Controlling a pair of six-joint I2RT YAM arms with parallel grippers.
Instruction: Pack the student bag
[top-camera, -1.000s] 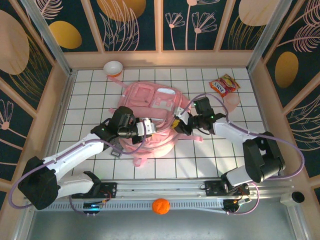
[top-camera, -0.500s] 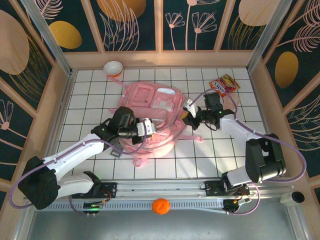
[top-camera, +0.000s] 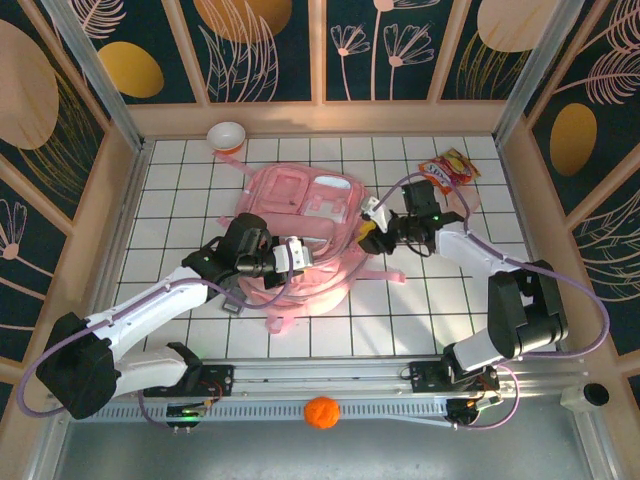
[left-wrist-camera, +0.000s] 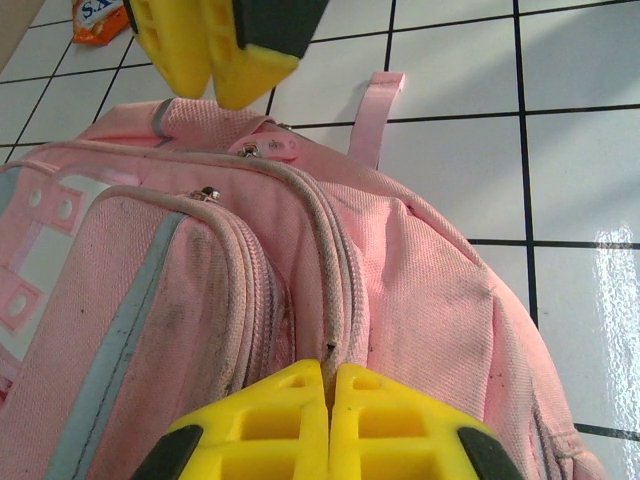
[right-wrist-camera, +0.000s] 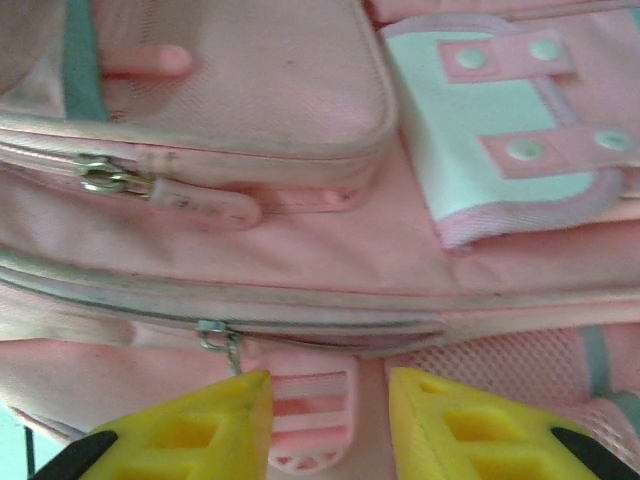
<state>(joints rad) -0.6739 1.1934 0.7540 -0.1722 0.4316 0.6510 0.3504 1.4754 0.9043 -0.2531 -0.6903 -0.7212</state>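
Note:
The student bag (top-camera: 300, 205) is a big pink backpack lying flat in the middle of the table. My left gripper (top-camera: 304, 256) is at its near side, shut on the bag's corded seam (left-wrist-camera: 332, 300) beside the main zip, as the left wrist view (left-wrist-camera: 330, 368) shows. My right gripper (top-camera: 366, 232) stands open at the bag's right edge. In the right wrist view its jaws (right-wrist-camera: 330, 415) straddle a striped pink zip pull tab (right-wrist-camera: 312, 405) without pinching it, and the metal slider (right-wrist-camera: 214, 335) sits just left of it. The right fingers (left-wrist-camera: 215, 55) hang above the bag (left-wrist-camera: 420, 290).
A white and orange bowl (top-camera: 227, 135) stands at the far left behind the bag. An orange snack packet (top-camera: 447, 170) lies at the far right. An orange ball (top-camera: 321, 412) rests on the front rail. Wooden walls ring the tiled table (top-camera: 180, 200).
My right gripper has slid away from the bag's near right corner toward the far right and its jaws have opened. The left gripper has kept its grip and place.

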